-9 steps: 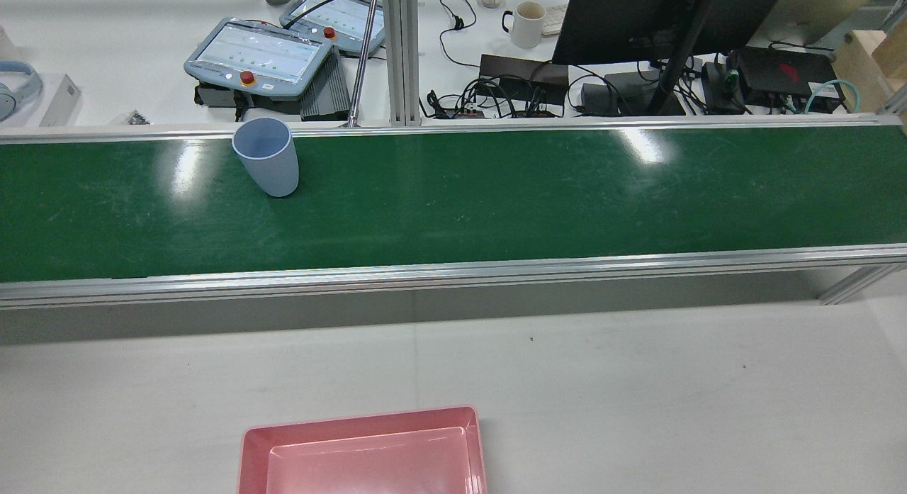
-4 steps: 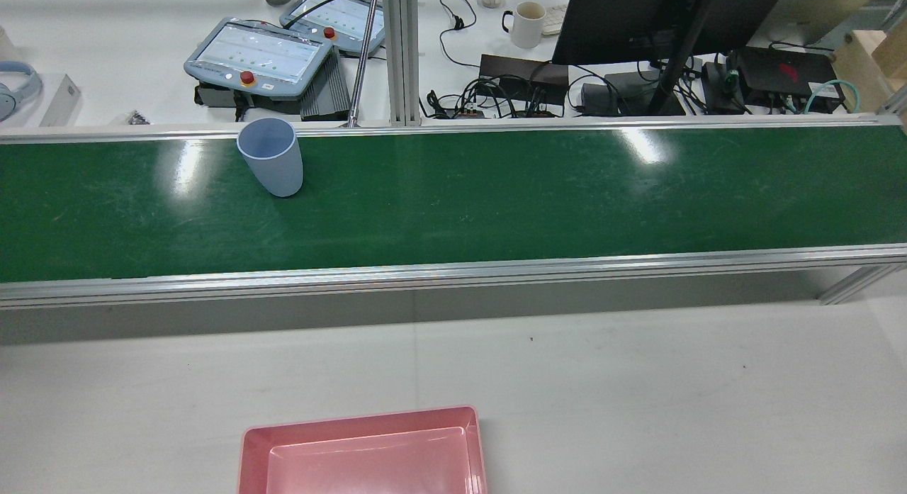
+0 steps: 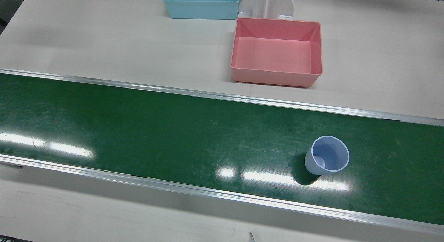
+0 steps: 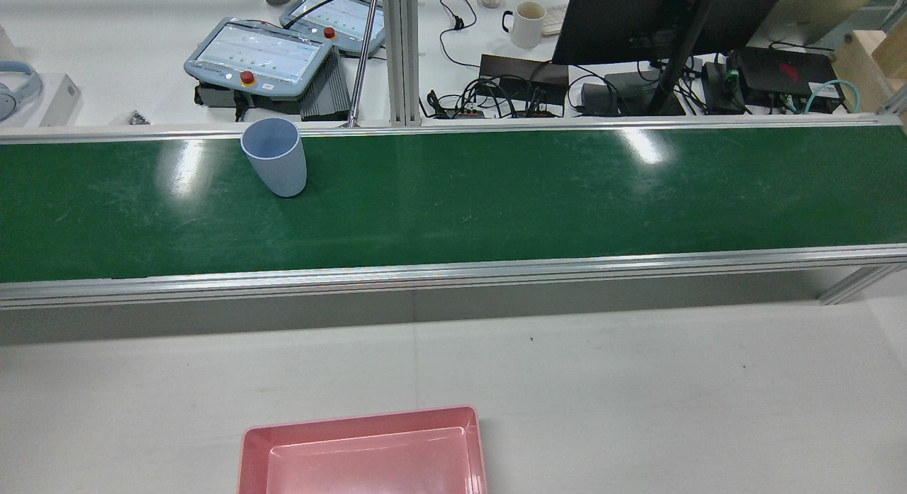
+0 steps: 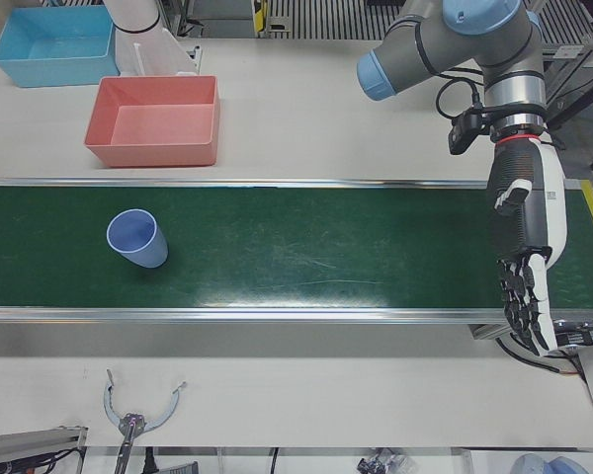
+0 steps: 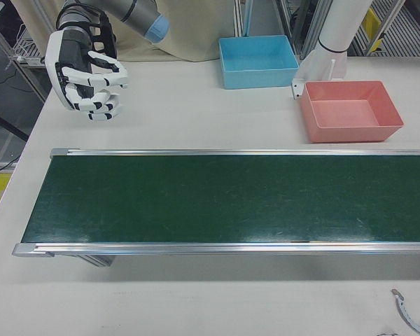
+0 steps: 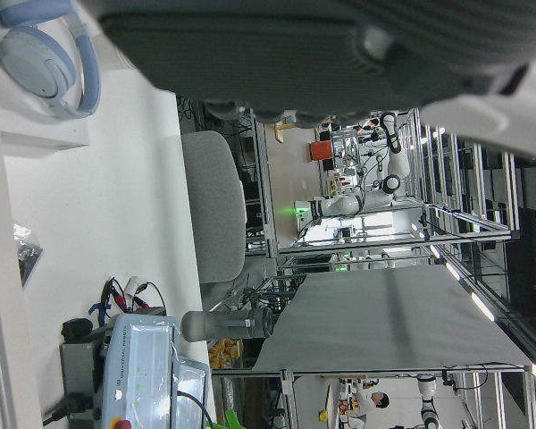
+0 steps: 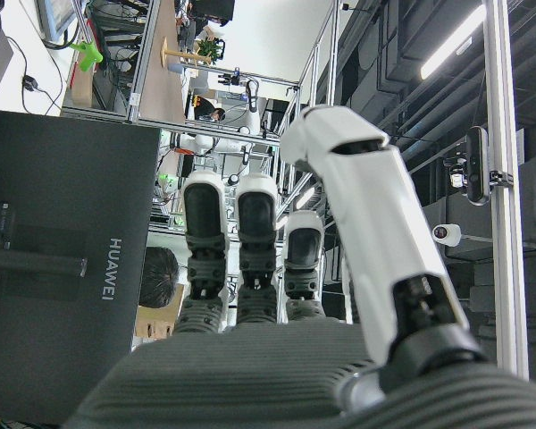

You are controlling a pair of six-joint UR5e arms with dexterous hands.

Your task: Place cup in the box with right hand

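A pale blue cup [image 3: 327, 157] stands upright and empty on the green conveyor belt [image 3: 156, 131], near the belt's far rail in the rear view [image 4: 275, 157] and at the belt's left in the left-front view [image 5: 136, 238]. The pink box [image 3: 275, 75] sits empty on the white table beside the belt [image 4: 361, 417] [image 6: 350, 133]. My right hand [image 6: 87, 73] hovers over the table off the belt's other end, far from the cup, fingers loosely curled and holding nothing. My left hand [image 5: 522, 267] hangs fingers-down over the belt's end, open and empty.
A blue box [image 3: 201, 14] stands behind the pink one, next to a white pedestal [image 3: 267, 6]. Beyond the belt in the rear view lie teach pendants [image 4: 258, 54], a mug [image 4: 528, 23], a monitor [image 4: 638, 19] and cables. Aluminium rails edge the belt.
The cup has drifted a little to the right along the belt in the rear view. Nothing else has moved.
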